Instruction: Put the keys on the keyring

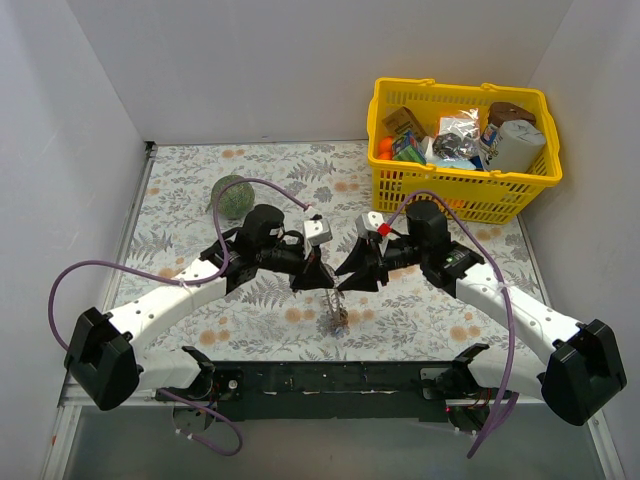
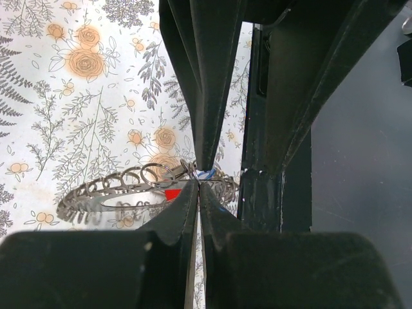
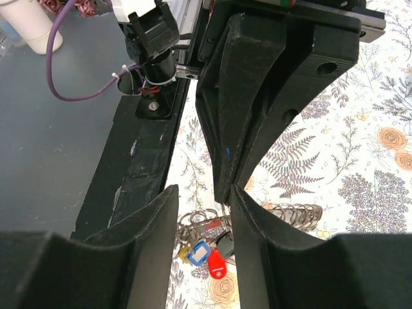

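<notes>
Tool state: left gripper point(image 2: 198, 187) pinched shut on keyring point(image 2: 116, 187) rim, band stretching sideways from its tips; right gripper point(image 3: 203, 193) parted narrowly, empty. Bunched keys point(image 3: 206, 254) lie just beyond right fingertips, but left arm is nearer. Count: four keys (yellow, blue, red, black), one keyring.

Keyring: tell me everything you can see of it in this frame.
The keyring is a grey metal hoop: a wide openwork band of looped scrolls around an open centre. It hangs above the floral cloth. Small split rings and the keys cluster at one end, where the left gripper is shut on the band.
</notes>
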`<state>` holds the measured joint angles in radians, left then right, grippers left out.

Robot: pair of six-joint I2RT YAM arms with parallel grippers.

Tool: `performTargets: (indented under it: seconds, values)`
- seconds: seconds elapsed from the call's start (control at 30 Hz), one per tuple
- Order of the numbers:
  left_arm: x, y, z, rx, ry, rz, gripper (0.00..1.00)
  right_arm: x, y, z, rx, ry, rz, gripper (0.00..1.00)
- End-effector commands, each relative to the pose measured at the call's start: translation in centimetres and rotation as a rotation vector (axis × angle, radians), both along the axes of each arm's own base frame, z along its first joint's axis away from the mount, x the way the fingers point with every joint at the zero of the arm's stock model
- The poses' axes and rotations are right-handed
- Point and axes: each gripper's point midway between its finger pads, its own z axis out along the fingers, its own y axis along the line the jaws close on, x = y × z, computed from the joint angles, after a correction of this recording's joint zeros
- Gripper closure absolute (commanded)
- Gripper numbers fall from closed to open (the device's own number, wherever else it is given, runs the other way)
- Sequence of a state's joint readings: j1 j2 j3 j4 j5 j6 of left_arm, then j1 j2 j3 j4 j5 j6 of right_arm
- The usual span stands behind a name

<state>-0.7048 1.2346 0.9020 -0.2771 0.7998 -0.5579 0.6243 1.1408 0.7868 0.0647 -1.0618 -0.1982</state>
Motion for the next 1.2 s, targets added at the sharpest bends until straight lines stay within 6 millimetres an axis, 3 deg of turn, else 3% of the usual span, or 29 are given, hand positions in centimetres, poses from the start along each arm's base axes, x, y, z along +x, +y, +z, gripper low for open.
performTargets:
  seconds: [0.0, 0.3, 0.6, 0.73, 0.77, 0.83, 0.9, 0.97, 1.0, 1.03, 1.17]
  values:
    - [-0.3, 0.2, 1.6, -0.046, -0.063, -0.008, 1.00, -0.1, 0.0, 0.2, 0.018, -0.021, -0.003, 0.55]
    - [-0.2, 0.4, 1.9, -0.070, -0.082, 0.024, 1.00, 0.2, -0.3, -0.2, 0.011, -0.021, -0.020, 0.62]
    - [-0.3, 0.5, 3.8, -0.189, -0.123, 0.081, 1.00, 0.1, -0.6, -0.3, 0.051, -0.006, -0.022, 0.65]
    - [-0.2, 0.5, 5.7, -0.297, -0.178, 0.106, 1.00, 0.3, -0.9, 0.8, 0.097, -0.019, -0.023, 0.64]
    - [-0.4, 0.6, 5.0, -0.300, -0.167, 0.111, 1.00, 0.3, -0.9, 1.1, 0.108, -0.028, -0.026, 0.64]
    - [-0.6, 0.7, 5.9, -0.354, -0.184, 0.117, 1.00, 0.2, -1.0, 1.4, 0.119, -0.023, -0.031, 0.64]
    - [-0.8, 0.9, 5.3, -0.376, -0.175, 0.130, 1.00, 0.2, -1.1, 2.1, 0.139, -0.043, -0.035, 0.63]
    - [-1.0, 1.0, 6.6, -0.445, -0.204, 0.135, 1.00, 0.2, -1.2, 2.8, 0.156, -0.051, -0.041, 0.62]
    - [-1.1, 1.1, 5.8, -0.453, -0.198, 0.142, 1.00, 0.3, -1.2, 3.1, 0.162, -0.057, -0.044, 0.62]
    - [-1.2, 1.2, 6.7, -0.494, -0.223, 0.139, 1.00, 0.3, -1.2, 3.3, 0.167, -0.060, -0.047, 0.61]
    - [-1.1, 1.3, 6.9, -0.527, -0.250, 0.153, 1.00, 0.3, -1.1, 3.4, 0.172, -0.053, -0.032, 0.60]
